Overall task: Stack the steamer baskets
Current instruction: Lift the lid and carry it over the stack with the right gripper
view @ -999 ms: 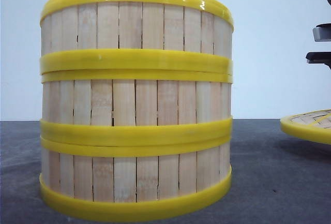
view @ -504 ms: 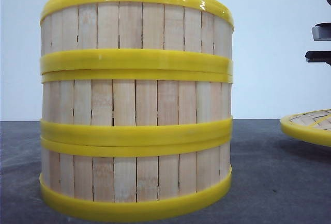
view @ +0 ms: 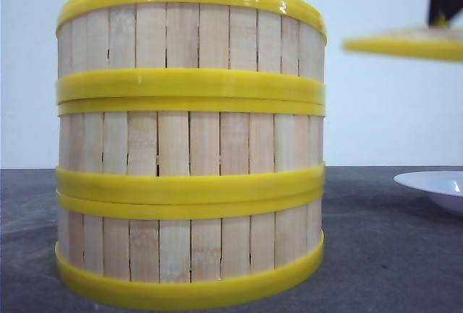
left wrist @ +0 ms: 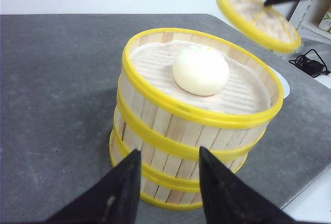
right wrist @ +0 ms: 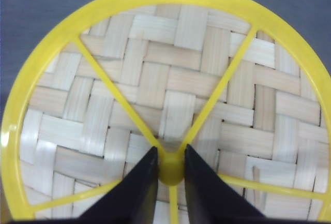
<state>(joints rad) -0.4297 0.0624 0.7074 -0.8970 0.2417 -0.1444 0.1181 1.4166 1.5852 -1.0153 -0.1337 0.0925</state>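
Lid [view: 405, 44] now off the plate [view: 434, 185], aloft, knob pinched by right gripper [right wrist: 170, 169]; left gripper [left wrist: 168, 182] spread.

Non-task items. A flat woven lid [right wrist: 170, 115] with a yellow rim and yellow spokes meeting at a central knob hangs in the air, tilted, above the dark grey surface [view: 376, 255]. A white plate [view: 438, 185] lies on that surface at the right. A white bun [left wrist: 200, 70] sits on a pale ridged liner. A black cable [left wrist: 310, 63] lies beyond the surface edge.
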